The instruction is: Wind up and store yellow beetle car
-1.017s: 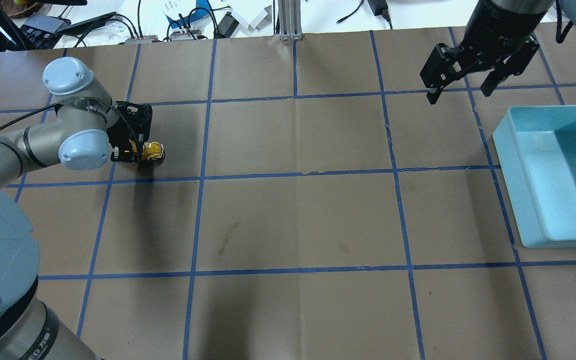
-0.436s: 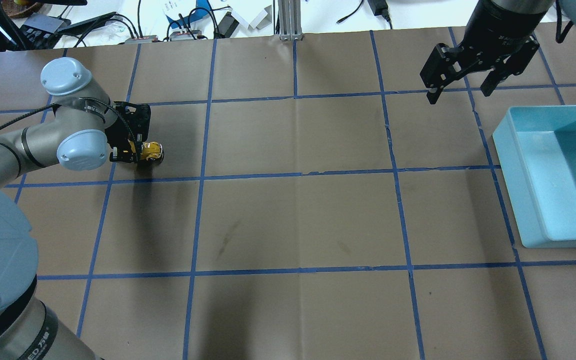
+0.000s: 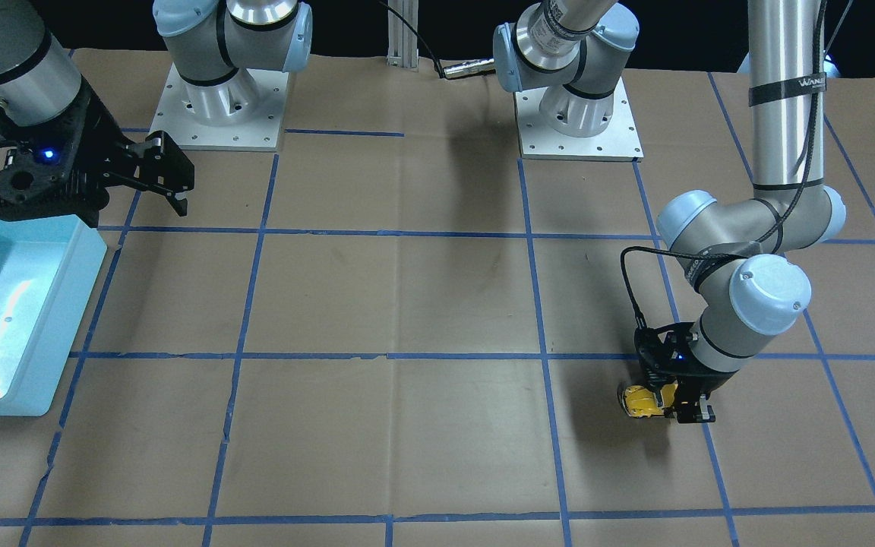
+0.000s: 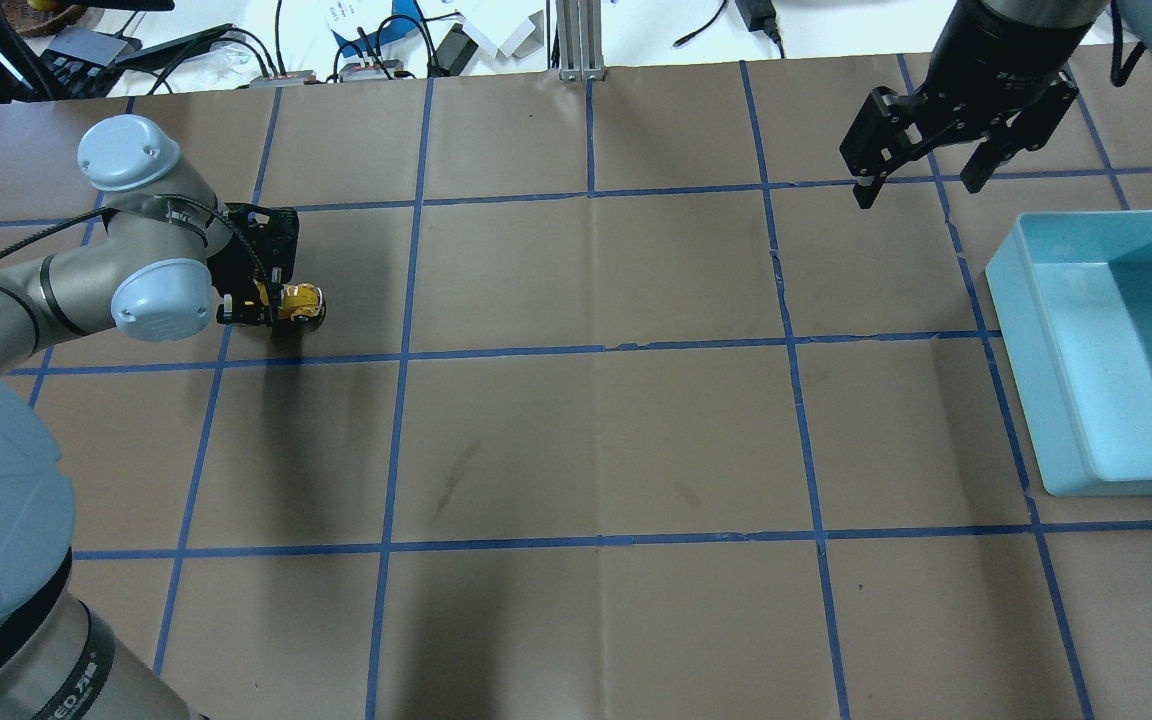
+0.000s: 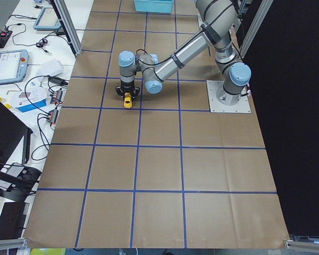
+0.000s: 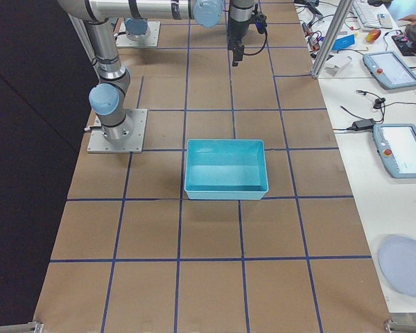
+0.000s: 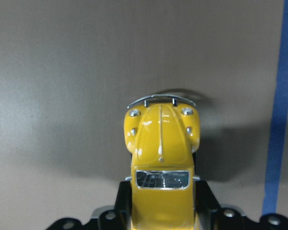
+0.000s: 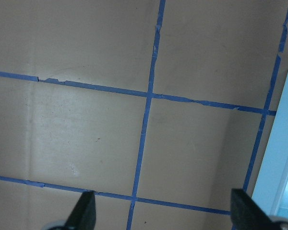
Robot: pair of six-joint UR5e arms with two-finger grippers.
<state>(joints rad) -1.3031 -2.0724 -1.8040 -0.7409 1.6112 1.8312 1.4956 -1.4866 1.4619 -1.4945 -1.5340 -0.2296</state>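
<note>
So, you have one yellow beetle car (image 4: pixel 302 301) on this table, and the left gripper (image 4: pixel 271 305) is clamped on it. In the left wrist view the two fingers press the car's sides at its rear half, and the rounded bonnet and silver bumper point away from the camera. The car is held low over the brown paper table (image 4: pixel 586 440), just beside a blue tape line, on the robot's left side. You cannot tell from these views whether its wheels touch the paper.

You also have one light blue bin (image 4: pixel 1136 482), upright, on the robot's right side, well apart from the car.

Of the two grippers, the right gripper (image 4: pixel 918 190) hangs above the table near the bin's far corner. Its two fingers are spread wide, with only taped paper showing between them in the right wrist view.
</note>
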